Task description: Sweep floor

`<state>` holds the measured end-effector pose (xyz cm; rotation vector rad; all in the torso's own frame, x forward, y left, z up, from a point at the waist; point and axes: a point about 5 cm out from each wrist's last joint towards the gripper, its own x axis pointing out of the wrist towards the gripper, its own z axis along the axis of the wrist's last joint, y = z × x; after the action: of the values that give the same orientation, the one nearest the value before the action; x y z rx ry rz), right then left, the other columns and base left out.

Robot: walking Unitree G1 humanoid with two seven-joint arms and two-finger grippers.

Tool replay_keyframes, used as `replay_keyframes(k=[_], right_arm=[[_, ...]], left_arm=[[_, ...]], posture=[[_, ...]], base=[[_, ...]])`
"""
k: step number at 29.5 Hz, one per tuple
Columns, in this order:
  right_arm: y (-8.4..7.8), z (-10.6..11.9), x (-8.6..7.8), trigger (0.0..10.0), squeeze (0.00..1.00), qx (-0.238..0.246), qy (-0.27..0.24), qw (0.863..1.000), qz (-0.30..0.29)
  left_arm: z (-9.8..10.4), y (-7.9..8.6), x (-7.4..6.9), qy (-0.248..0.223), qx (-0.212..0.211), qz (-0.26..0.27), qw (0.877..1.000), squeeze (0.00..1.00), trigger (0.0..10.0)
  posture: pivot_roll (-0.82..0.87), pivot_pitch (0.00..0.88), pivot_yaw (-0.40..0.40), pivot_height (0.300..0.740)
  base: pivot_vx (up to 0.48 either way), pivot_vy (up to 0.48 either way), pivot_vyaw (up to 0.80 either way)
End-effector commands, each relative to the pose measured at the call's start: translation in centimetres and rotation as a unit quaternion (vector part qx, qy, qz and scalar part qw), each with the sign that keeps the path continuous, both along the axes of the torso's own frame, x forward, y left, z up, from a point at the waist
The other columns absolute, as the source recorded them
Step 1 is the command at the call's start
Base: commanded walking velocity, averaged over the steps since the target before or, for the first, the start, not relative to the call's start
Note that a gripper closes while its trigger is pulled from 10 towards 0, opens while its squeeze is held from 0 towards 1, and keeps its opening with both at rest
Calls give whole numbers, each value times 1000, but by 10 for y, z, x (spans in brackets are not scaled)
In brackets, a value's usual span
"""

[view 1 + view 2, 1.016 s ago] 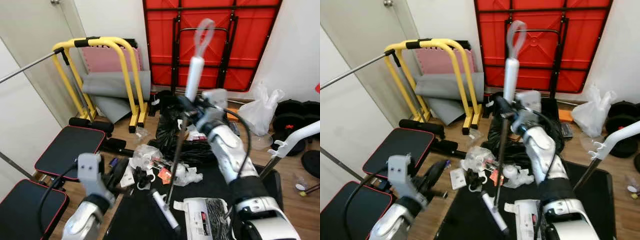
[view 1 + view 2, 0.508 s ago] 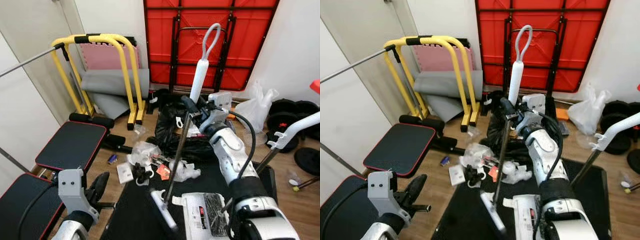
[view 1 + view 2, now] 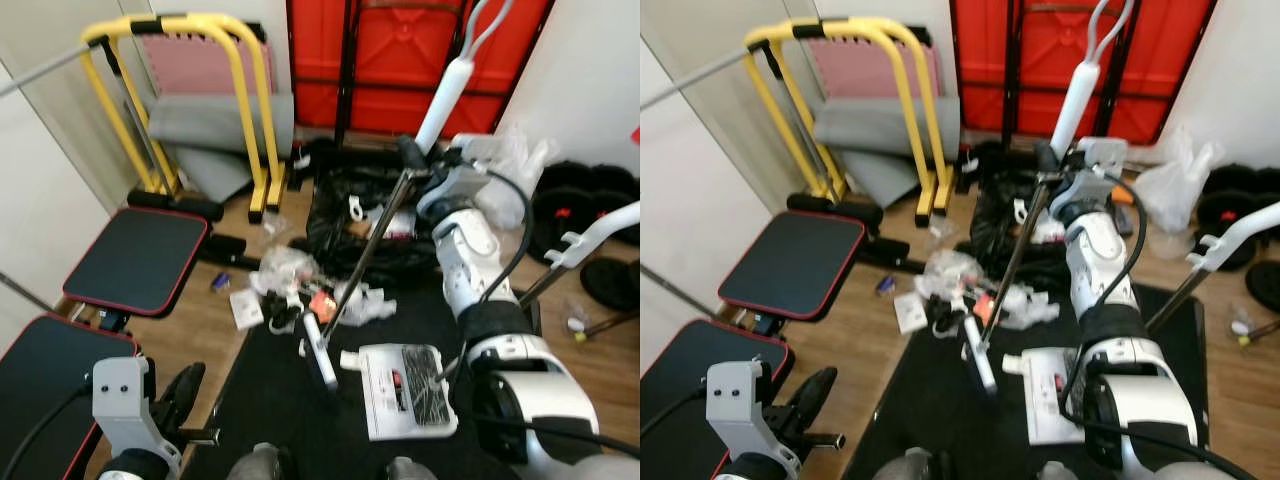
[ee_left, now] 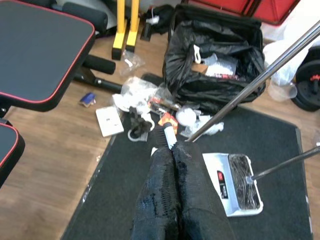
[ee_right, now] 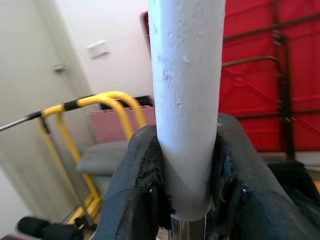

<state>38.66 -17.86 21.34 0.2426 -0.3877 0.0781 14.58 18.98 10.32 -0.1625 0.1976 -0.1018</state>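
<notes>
My right gripper (image 3: pixel 412 165) is shut on the broom, at the bottom of its white handle (image 3: pixel 443 95). In the right wrist view both black fingers (image 5: pixel 142 185) clasp that handle (image 5: pixel 186 100). The metal pole slants down to the broom head (image 3: pixel 320 352) on the black mat, just beside a pile of litter (image 3: pixel 290 295). A white dustpan (image 3: pixel 405 388) lies on the mat to the right of the head. My left gripper (image 3: pixel 188 385) hangs low at the left, fingers (image 4: pixel 172 165) pressed together with nothing in them.
A black rubbish bag (image 3: pixel 350 225) lies open behind the litter. Black bench pads (image 3: pixel 135 260) and a yellow rack (image 3: pixel 250 110) stand at the left, a red folded table (image 3: pixel 380 50) against the back wall, weight plates (image 3: pixel 575 190) and a white bag (image 3: pixel 510 170) at the right.
The camera has tipped down. The broom leans more, its handle top out to the right and its head nearer the litter. My left arm has dropped lower.
</notes>
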Motion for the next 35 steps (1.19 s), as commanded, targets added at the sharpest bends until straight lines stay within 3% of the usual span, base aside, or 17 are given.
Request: replay_keyframes(k=[1,4,12,19,28,35], right_arm=[[-8,10,1,10000,0,33,-25,999,-29],[-14,13,1,10000,0,57,-42,996,-45],[-27,16,0,10000,0,53,-62,993,-86],[-36,17,-1,10000,0,15,-68,991,-111],[-40,10,-3,10000,0,1,-66,990,-123],[-40,18,-2,10000,0,39,-82,990,-112]], left_arm=[[1,3,-6,12,4,4,1000,0,10000],[2,3,-9,15,4,4,1000,0,10000],[5,1,-15,24,4,6,1000,0,10000],[9,0,-23,31,3,5,999,0,10000],[17,-1,-33,36,4,3,999,0,10000],[20,-2,-37,43,4,0,999,0,10000]], posture=[[29,316,21,740],[32,322,21,740],[42,341,22,740],[52,368,27,740],[83,407,37,740],[87,426,41,740]], base=[[0,0,0],[0,0,0],[0,0,0],[0,0,0],[0,0,0],[0,0,0]])
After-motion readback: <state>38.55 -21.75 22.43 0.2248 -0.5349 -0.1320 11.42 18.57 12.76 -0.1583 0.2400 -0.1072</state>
